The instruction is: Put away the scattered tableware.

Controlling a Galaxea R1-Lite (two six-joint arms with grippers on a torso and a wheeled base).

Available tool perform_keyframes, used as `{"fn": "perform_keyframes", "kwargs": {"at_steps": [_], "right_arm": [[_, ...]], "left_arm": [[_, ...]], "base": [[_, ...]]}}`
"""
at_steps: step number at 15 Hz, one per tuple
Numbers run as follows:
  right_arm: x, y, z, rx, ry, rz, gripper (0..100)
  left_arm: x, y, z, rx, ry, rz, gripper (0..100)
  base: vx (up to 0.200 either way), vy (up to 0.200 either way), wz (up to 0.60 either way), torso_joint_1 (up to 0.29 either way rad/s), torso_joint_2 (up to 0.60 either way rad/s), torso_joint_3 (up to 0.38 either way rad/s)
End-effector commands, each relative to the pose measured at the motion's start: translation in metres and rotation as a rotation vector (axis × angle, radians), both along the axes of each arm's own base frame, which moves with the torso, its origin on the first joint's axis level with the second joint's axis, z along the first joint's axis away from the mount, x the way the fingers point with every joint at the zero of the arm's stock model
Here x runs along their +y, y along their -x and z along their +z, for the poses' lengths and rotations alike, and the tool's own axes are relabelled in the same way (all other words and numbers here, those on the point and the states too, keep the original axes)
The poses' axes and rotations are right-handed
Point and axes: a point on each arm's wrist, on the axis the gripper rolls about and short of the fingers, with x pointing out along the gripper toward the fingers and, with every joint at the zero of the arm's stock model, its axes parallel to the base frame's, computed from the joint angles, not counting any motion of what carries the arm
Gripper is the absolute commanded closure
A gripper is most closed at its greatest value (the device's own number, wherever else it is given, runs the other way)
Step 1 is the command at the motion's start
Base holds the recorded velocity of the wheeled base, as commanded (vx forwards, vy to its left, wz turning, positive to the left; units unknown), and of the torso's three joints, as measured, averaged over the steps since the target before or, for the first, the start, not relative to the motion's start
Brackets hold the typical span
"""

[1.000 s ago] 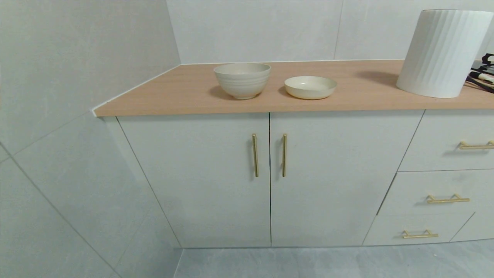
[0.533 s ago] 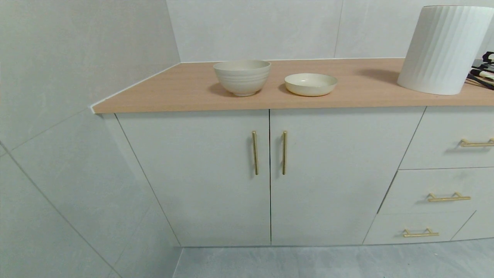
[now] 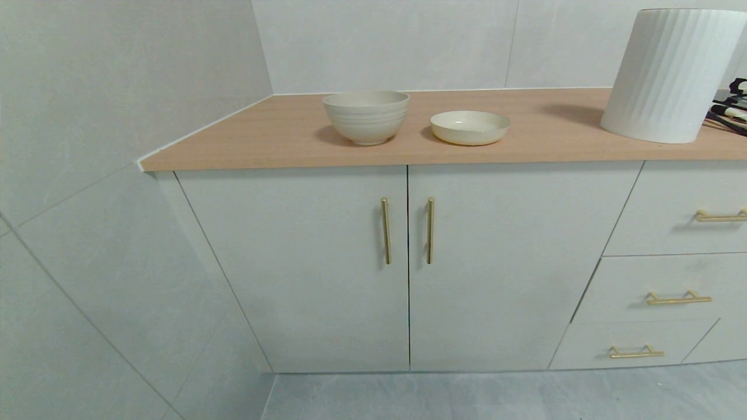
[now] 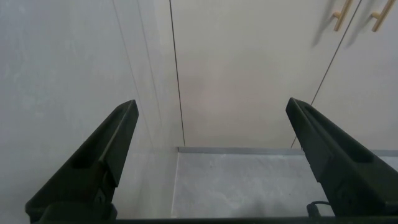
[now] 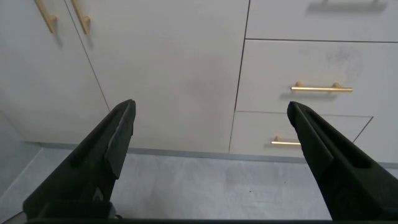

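Side by side near the front edge of the counter [image 3: 262, 134], bowl [image 3: 366, 116] and dish [image 3: 470, 127], likely light, rigid, slick, best pinched at the rim; left gripper [image 4: 211, 107] and right gripper [image 5: 211, 107] spread wide.

The bench [image 3: 280, 140] top looks like wood, brown and matt. The deep bowl [image 3: 366, 116] is dull with fine ridges — the flat dish [image 3: 470, 127] beside it shines a little. Mid-frame, the cupboard handles [image 3: 385, 232] are shiny gold metal on smooth, matt doors [image 3: 303, 274].

gap between bowl [image 3: 366, 116] and dish [image 3: 470, 127], canister [image 3: 671, 76] well right, cabinet doors [image 3: 303, 268] shut
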Motion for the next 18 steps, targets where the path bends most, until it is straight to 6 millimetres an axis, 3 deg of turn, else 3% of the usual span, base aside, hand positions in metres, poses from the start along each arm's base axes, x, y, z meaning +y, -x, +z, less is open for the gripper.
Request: {"fn": "perform_keyframes", "kwargs": {"at_steps": [1, 5, 6, 7, 10, 13, 18], "right_arm": [[0.000, 0.000, 0.000, 0.001, 0.001, 0.001, 0], [0.000, 0.002, 0.008, -0.034, -0.005, 0.001, 0], [0.000, 0.006, 0.022, -0.093, -0.015, 0.011, 0], [0.000, 0.010, 0.058, -0.120, -0.044, 0.077, 0], [0.005, -0.035, 0.104, 0.108, -0.050, 0.268, 0], [0.013, -0.078, 0.126, 0.254, -0.068, 0.392, 0], [0.027, -0.111, 0.119, 0.399, -0.087, 0.489, 0]], "left_arm": [[0.000, 0.000, 0.000, 0.000, 0.000, 0.000, 0], [0.000, 0.000, 0.000, 0.000, 0.000, 0.000, 0], [0.000, 0.000, 0.000, 0.000, 0.000, 0.000, 0], [0.000, 0.000, 0.000, 0.000, 0.000, 0.000, 0], [0.000, 0.000, 0.000, 0.000, 0.000, 0.000, 0], [0.000, 0.000, 0.000, -0.002, -0.001, 0.000, 0], [0.000, 0.000, 0.000, -0.002, -0.001, 0.000, 0]], "base": [[0.000, 0.000, 0.00, 0.000, 0.00, 0.000], [0.000, 0.000, 0.00, 0.000, 0.00, 0.000], [0.000, 0.000, 0.00, 0.000, 0.00, 0.000], [0.000, 0.000, 0.00, 0.000, 0.00, 0.000], [0.000, 0.000, 0.00, 0.000, 0.00, 0.000], [0.000, 0.000, 0.00, 0.000, 0.00, 0.000], [0.000, 0.000, 0.00, 0.000, 0.00, 0.000]]}}
